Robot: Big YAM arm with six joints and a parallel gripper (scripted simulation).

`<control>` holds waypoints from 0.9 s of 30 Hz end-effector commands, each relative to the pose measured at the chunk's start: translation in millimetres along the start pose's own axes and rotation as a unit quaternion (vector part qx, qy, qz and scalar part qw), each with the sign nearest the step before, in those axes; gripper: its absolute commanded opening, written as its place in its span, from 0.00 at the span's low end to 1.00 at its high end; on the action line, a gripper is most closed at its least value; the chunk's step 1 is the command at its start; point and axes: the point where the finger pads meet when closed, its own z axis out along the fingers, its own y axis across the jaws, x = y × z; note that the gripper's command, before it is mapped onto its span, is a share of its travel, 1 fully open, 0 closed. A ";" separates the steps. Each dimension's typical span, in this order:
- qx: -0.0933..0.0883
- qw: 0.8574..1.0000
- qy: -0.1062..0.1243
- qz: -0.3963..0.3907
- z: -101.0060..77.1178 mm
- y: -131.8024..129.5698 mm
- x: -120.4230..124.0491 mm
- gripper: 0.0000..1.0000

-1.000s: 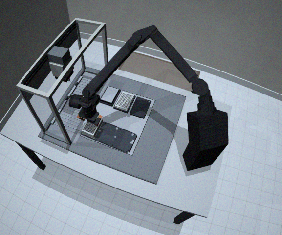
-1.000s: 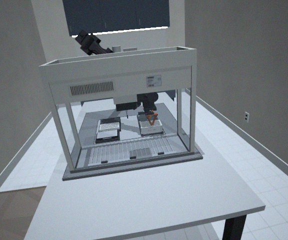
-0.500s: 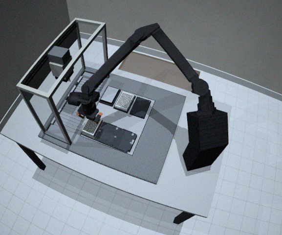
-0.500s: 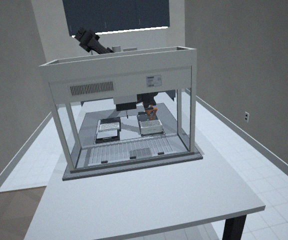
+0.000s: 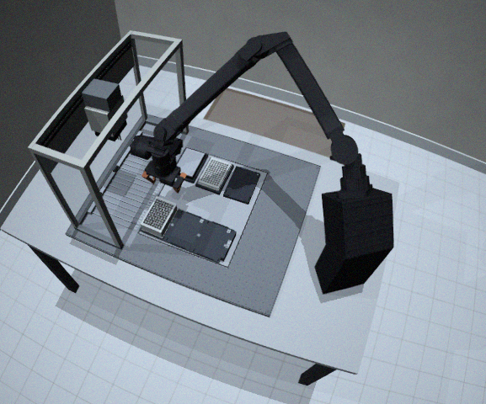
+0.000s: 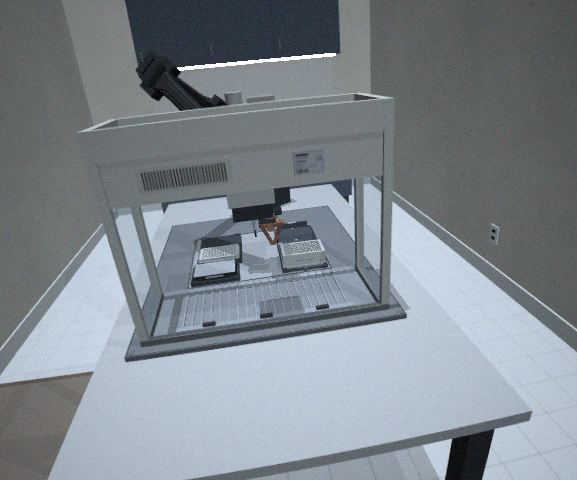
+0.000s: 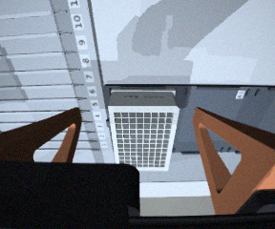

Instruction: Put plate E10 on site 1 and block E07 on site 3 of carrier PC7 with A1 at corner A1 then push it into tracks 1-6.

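The white deep-well block E07 (image 5: 158,215) sits on the dark carrier PC7 (image 5: 199,236), at the carrier's end nearest the rails; it also shows in the wrist view (image 7: 143,135) and in the exterior view (image 6: 302,253). My gripper (image 5: 164,176) is open and empty. It hangs above the apron, lifted clear of the block; its orange fingers stand wide on either side, touching nothing. The rest of the carrier is bare. The pale 384-well plate E10 (image 5: 193,162) lies on nest S3. The 96-well plate E01 (image 5: 214,173) lies on nest S2. Nest S1 (image 5: 241,184) is bare.
The ribbed loading rails (image 5: 123,191) lie inside the framed instrument (image 5: 104,130), whose head (image 5: 101,106) hangs above them. Track numbers (image 7: 92,91) run along the apron edge beside the block. The frame posts (image 5: 98,204) stand close to the carrier's rail end.
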 end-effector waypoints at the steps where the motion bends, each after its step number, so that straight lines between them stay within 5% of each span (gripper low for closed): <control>1: -0.009 1.000 -0.002 -0.003 -6.8 7.0 -30.7 1.00; 18: -0.003 1.000 -0.003 -0.010 -6.4 5.8 -131.6 1.00; 27: -0.018 1.000 -0.008 0.001 -12.2 22.9 -186.9 1.00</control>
